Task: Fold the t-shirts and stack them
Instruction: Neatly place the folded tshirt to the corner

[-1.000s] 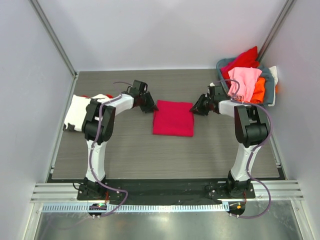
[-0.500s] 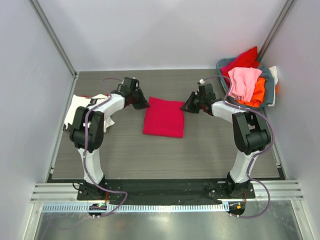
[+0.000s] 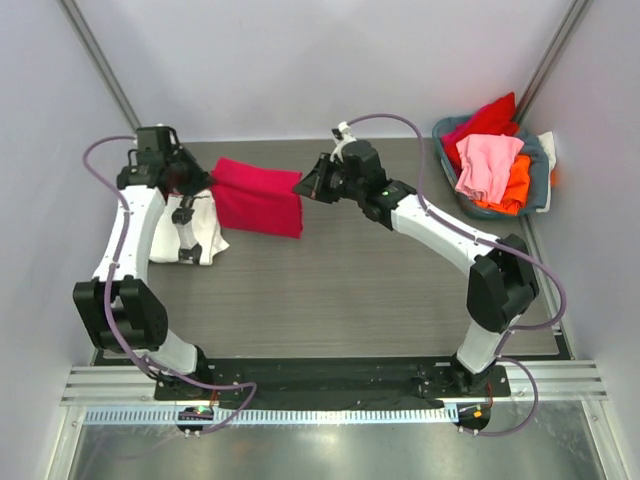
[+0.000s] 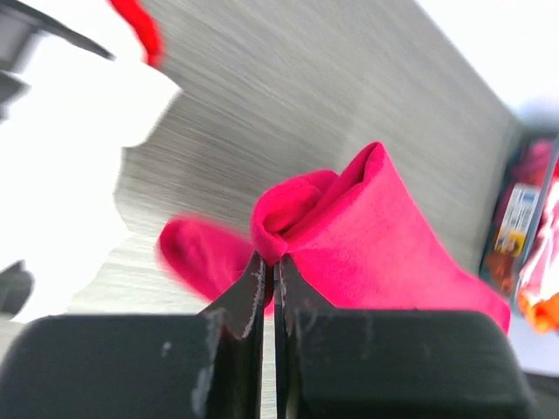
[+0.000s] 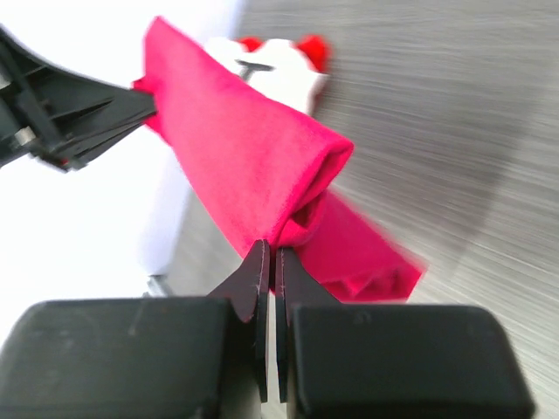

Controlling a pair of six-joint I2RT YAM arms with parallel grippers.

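Step in hand: stacking. The folded crimson shirt (image 3: 256,196) appears lifted clear of the table (image 3: 350,290) at far left. It is strung between both arms, its left end beside the white shirt (image 3: 200,232) lying flat there.

Left gripper (image 4: 269,262): pinched tight on one folded corner. Right gripper (image 5: 268,253): pinched tight on the opposite corner.

Cloth: soft, matte knit. The folded edges roll into thick rounded lips and the middle sags. Table: grey, streaked, hard.

Next move, my reading: shift left, lower evenly onto the white shirt, release both corners together so the fold holds.

A red shirt (image 3: 490,118), pink shirt (image 3: 487,165) and orange shirt (image 3: 515,185) lie heaped in the grey-blue basket (image 3: 541,168), far right.
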